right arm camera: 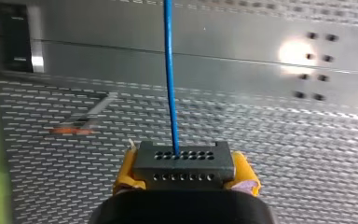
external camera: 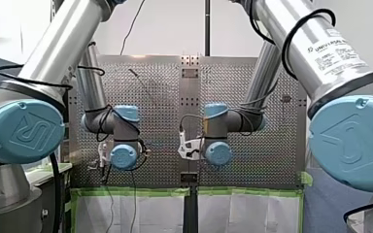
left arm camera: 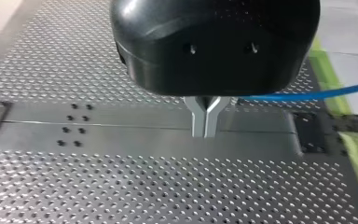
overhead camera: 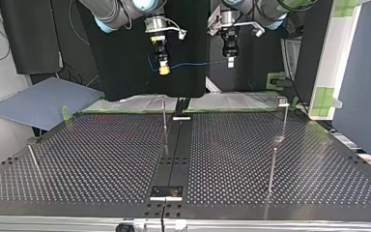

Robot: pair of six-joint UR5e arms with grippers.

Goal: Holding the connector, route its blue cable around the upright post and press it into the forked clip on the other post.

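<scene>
Top view, blue cable (overhead camera: 193, 63): is hanging almost level across the view, strung between the two grippers, well above the table (overhead camera: 101, 159) and beyond its far edge.
Right gripper (overhead camera: 164, 67): is clamping the connector (right arm camera: 184, 167) between its yellow pads (right arm camera: 246, 171); the cable is leaving the connector's face straight ahead.
Left gripper (overhead camera: 230, 61): its metal fingers (left arm camera: 205, 121) are pressing together at the tips. The cable is running off sideways from beside them, so it is probably pinching the cable's other end.
Upright post (overhead camera: 164, 116): is standing near the table's far edge, almost directly under the right gripper and well below it.
Forked clip (overhead camera: 282, 101): is sitting on top of the other post at the view's right, on my left arm's side.
Key relation: the cable's long axis is lying crosswise above the upright post. By my judgement the right gripper is the nearer one for bringing the connector down past the post.
Containers: none is showing.
</scene>
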